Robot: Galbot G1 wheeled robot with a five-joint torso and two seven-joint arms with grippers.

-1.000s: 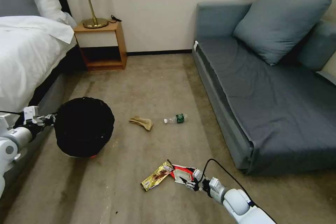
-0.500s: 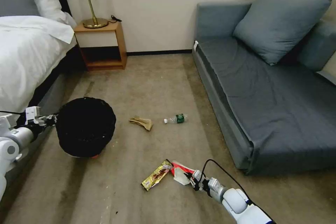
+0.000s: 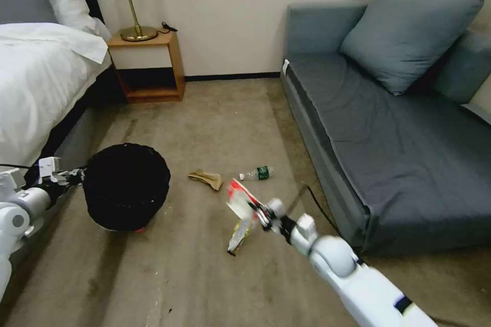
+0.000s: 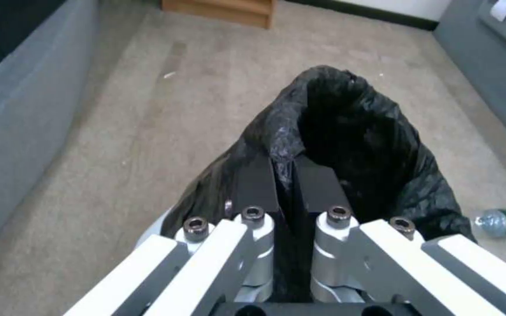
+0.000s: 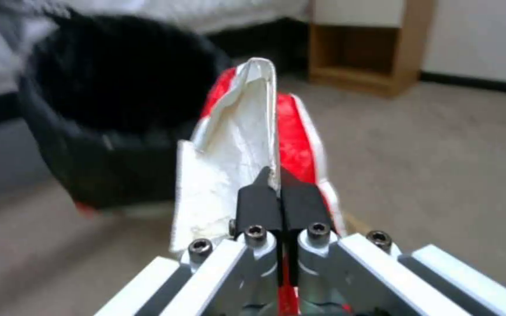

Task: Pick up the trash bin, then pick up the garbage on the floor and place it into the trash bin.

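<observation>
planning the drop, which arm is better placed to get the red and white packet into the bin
Right. The right gripper is already shut on the red-and-white packet, lifted off the floor facing the trash bin. The left gripper is clamped on the bin's bag rim.

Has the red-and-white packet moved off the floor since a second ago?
Yes. The red-and-white packet, pinched in the right gripper, is up off the carpet and nearer the clear plastic bottle and black-lined trash bin.

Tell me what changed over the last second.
The right pincer, shut on the red-and-white packet, lifted it off the floor toward the trash bin. The gold wrapper shifted too and now hangs below the packet. The left pincer stayed clamped on the bin; the bottle and tan paper stayed put.
</observation>
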